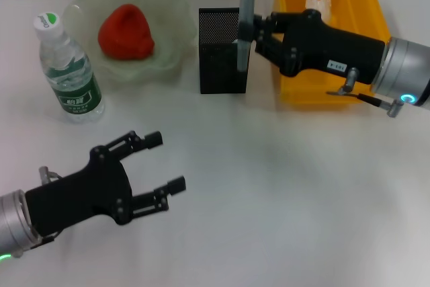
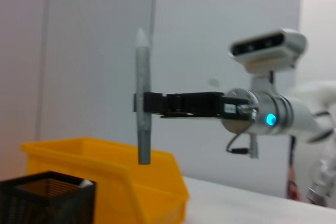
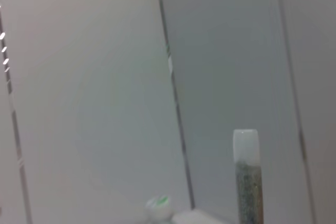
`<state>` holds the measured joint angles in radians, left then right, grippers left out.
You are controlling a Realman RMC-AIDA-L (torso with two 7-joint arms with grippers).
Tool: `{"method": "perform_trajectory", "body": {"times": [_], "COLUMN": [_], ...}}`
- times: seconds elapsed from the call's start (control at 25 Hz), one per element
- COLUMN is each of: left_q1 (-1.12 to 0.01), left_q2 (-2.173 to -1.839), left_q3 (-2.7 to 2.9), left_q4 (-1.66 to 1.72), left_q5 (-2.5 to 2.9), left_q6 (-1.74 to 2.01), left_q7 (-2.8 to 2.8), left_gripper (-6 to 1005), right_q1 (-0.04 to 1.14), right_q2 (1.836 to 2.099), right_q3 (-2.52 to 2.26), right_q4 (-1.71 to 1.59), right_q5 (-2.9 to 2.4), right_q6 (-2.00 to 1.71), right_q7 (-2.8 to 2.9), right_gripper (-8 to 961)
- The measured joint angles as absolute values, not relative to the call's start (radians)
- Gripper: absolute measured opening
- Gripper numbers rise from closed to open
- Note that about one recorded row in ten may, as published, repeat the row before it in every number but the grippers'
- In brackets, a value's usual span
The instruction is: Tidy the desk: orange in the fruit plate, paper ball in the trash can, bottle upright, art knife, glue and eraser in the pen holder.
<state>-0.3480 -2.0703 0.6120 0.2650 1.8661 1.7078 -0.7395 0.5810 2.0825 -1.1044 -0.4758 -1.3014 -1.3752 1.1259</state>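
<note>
Right gripper: I see my right gripper (image 1: 247,31) clamped on a grey stick-shaped item (image 1: 246,15), held upright near the black mesh pen holder (image 1: 220,52); I take it for the glue or the art knife, but I cannot tell which.
Grey item: from the left wrist view it (image 2: 143,98) hangs vertical with its lower end off to the right of the holder (image 2: 47,198), not touching the rim; the right gripper (image 2: 140,103) grips it at mid-length.
Right wrist view: the item's pale tip (image 3: 246,174), part of its grey body and the bottle cap (image 3: 158,206) show against the wall.
Left gripper: my left gripper (image 1: 160,165) hovers low over the bare white desk (image 1: 282,186) near me, fingers spread wide and holding nothing.
Bottle: the water bottle (image 1: 68,72) stands upright on my left, just beside the fruit plate.
Fruit plate: the pale green plate (image 1: 168,25) holds a reddish-orange fruit (image 1: 125,31).
Trash can: the yellow bin (image 1: 322,38) sits right of the pen holder, with a white paper ball (image 1: 319,1) inside.
</note>
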Motion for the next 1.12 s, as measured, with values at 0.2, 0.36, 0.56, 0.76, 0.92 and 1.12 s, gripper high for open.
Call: {"method": "perform_trajectory", "body": {"times": [0.2,0.36,0.56,0.76,0.92,1.12], "left_q1": [-0.338,-0.334,-0.334,-0.335,-0.337,-0.339], "left_q2": [-2.071,-2.071,-2.071,-2.071,-2.071,-2.071], "left_q3": [0.612,0.605,0.59,0.589,0.589,0.589], "left_q4": [0.259,0.255,0.227,0.22,0.22,0.221], "left_q5": [1.819,1.809,1.806,1.806,1.807,1.801], "left_q6": [1.703,1.7,1.696,1.698,1.696,1.697], "left_q7": [-0.737,-0.731,-0.694,-0.685,-0.684,-0.684], "left_gripper": [843,843,843,843,843,843], "right_q1": [0.617,0.649,0.721,0.774,0.795,0.817], "right_q2": [2.085,2.087,2.088,2.089,2.091,2.092], "right_q3": [-1.104,-1.108,-1.113,-1.118,-1.118,-1.148], "right_q4": [-0.395,-0.36,-0.309,-0.275,-0.266,-0.258], "right_q5": [-1.172,-1.122,-1.11,-1.111,-1.113,-1.112], "right_q6": [-1.335,-1.291,-1.172,-1.074,-1.025,-0.96], "right_q7": [1.057,1.06,1.073,1.073,1.067,1.064], "right_gripper": [131,132,132,132,131,129]}}
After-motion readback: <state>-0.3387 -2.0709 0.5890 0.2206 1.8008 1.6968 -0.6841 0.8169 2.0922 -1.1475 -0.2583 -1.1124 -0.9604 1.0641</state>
